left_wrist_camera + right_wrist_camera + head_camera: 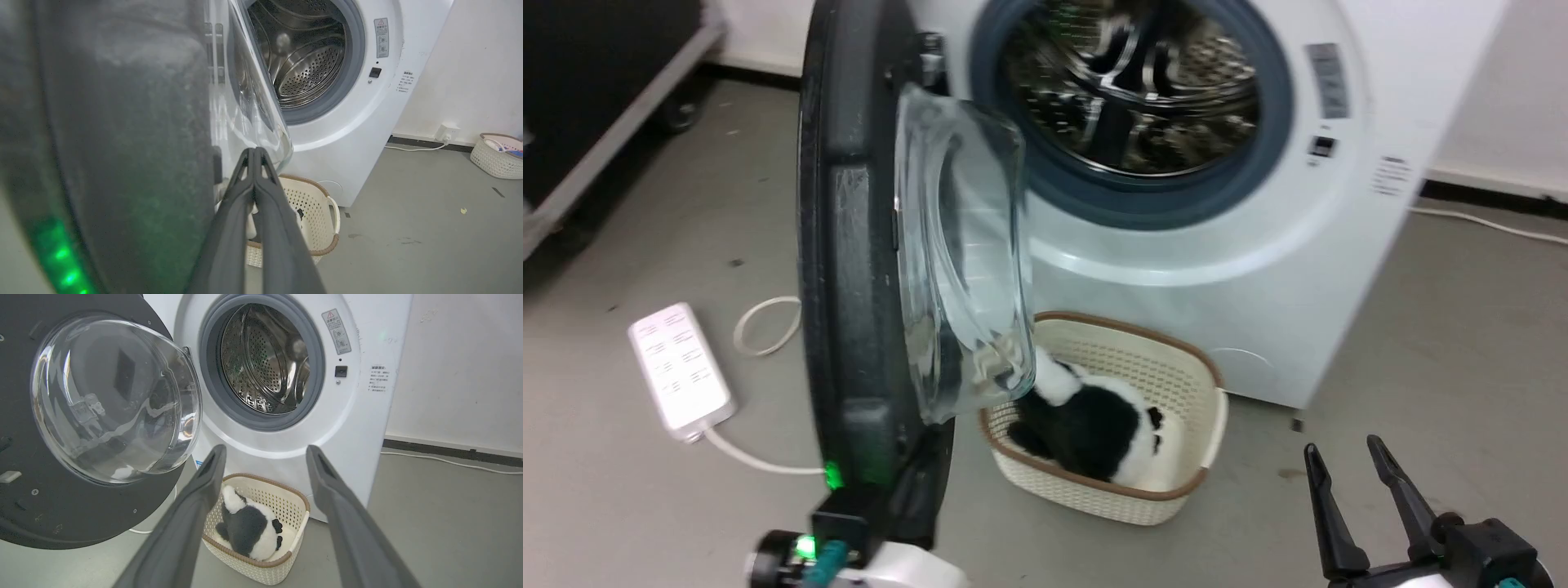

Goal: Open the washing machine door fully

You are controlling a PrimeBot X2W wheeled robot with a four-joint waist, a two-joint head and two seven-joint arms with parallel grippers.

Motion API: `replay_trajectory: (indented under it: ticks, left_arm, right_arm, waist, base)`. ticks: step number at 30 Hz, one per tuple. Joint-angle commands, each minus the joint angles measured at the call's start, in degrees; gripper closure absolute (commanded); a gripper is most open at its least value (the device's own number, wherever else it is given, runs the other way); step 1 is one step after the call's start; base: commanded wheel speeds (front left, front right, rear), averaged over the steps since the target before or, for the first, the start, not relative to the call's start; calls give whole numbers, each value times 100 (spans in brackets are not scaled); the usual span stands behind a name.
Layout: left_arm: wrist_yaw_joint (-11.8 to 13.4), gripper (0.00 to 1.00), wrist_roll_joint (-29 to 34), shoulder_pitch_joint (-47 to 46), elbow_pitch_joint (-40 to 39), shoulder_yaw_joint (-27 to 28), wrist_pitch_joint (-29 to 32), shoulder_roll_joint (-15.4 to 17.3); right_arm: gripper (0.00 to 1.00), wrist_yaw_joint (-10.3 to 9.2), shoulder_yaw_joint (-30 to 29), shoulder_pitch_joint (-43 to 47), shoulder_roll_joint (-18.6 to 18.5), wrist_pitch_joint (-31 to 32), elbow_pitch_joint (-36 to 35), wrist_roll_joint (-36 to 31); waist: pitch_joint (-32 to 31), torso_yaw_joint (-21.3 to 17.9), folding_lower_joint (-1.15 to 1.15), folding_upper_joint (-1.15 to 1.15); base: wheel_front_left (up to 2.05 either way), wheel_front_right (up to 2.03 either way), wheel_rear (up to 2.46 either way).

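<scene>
Left tool (254, 152) closed — one door (837, 245) standing wide.

The left hand (254, 155) has its two long dark fingers (229, 228) pressed together at the tips. Its wrist (805, 549) sits at the lower left of the head view, a green light glowing on it. The right hand (1343, 456) rests low at the right, fingers spread wide and pointing up.

Black washing machine door (81, 428) swung open from white washing machine (359, 416).
</scene>
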Motion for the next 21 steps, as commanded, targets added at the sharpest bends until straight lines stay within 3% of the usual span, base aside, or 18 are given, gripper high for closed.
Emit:
replay_trajectory:
  ticks: [1, 10, 21]
  left_arm:
    - [62, 100, -42, 51, -13, 99, 21, 92]
    - [270, 100, -365, -162, -132, 913, 115, 585]
    - [222, 100, -914, -947, 324, 1949, 367, 1442]
  right_arm:
    - [0, 6, 8, 44, 23, 7, -1, 22]
    - [0, 6, 118, -104, 23, 137, -122, -106]
    - [0, 6, 112, -435, 23, 423, -420, -446]
  waist:
    - [9, 261, 1, 0]
    - [422, 624, 1, 0]
    - [1167, 536, 1, 0]
  base:
    - [0, 0, 0]
    - [0, 0, 0]
    - [0, 0, 0]
